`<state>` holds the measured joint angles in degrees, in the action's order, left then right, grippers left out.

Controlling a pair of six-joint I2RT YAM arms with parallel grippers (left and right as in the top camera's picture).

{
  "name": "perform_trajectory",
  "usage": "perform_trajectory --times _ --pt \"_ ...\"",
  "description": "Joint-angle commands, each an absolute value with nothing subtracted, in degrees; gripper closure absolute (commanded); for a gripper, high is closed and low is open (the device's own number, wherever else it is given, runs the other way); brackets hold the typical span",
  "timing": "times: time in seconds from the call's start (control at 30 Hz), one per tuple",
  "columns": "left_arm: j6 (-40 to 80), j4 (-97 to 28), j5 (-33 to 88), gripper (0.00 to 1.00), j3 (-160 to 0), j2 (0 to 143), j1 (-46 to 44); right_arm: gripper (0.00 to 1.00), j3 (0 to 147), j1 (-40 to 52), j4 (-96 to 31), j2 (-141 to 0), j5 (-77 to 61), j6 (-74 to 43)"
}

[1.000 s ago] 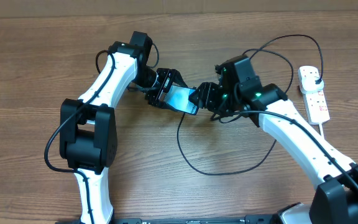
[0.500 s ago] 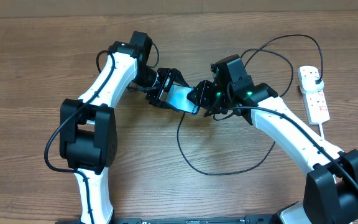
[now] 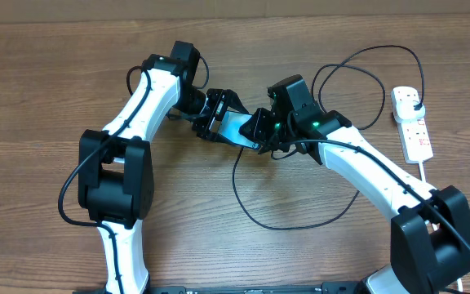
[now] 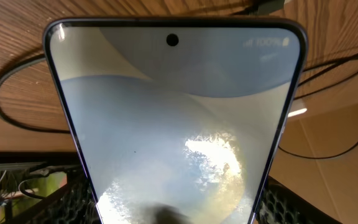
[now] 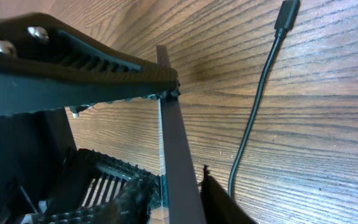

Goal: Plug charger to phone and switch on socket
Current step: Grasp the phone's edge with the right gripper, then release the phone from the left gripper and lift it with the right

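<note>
The phone [image 3: 237,129], with its light blue screen, is held off the table between both arms. My left gripper [image 3: 216,115] is shut on it across its width, and the screen [image 4: 173,124] fills the left wrist view with mesh pads [image 4: 55,202] at either edge. My right gripper [image 3: 259,131] is closing on the phone's right end. In the right wrist view the thin edge [image 5: 174,149] stands between my two fingers [image 5: 129,199]. The charger's connector tip [image 5: 287,14] lies loose on the wood, and its cable [image 3: 300,226] loops over the table. The socket [image 3: 415,135] lies at the far right.
The black cable runs up and round to a plug [image 3: 414,100] at the socket's far end. A white cord [image 3: 431,175] leaves the socket toward the front right. The left gripper's finger [image 5: 73,68] crosses the top left of the right wrist view.
My right gripper has moved left onto the phone's right end and its jaws have narrowed round it. The left arm and the phone have stayed put.
</note>
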<state>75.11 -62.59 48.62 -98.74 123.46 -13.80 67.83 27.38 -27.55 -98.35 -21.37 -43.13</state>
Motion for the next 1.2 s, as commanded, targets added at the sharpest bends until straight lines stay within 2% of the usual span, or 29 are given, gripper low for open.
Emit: perform_trajectory --times 0.0,0.33,0.53,0.63,0.8,1.17 --pt "76.27 -62.78 52.18 0.39 -100.22 123.42 -13.91 0.75 68.6 27.44 -26.79 -98.5 -20.38 -45.01" --pt "76.31 -62.76 52.18 0.38 -100.22 123.42 -13.91 0.84 68.6 27.44 -26.17 -98.5 -20.43 -45.25" --pt "76.29 -62.74 52.14 0.19 -100.22 123.42 -13.91 0.85 68.6 27.42 -26.15 -98.5 -20.4 -45.23" --pt "76.31 -62.72 52.12 0.14 -100.22 123.42 -13.91 0.88 68.6 27.42 -26.0 -98.5 -20.43 -45.23" --pt "76.29 -62.72 52.14 0.12 -100.22 123.42 -13.91 0.93 68.6 27.42 -25.47 -98.5 -20.45 -45.23" --pt "76.25 -62.26 52.1 0.09 -100.22 123.42 -13.89 0.96 68.66 25.58 -24.91 -98.39 -20.6 -45.19"
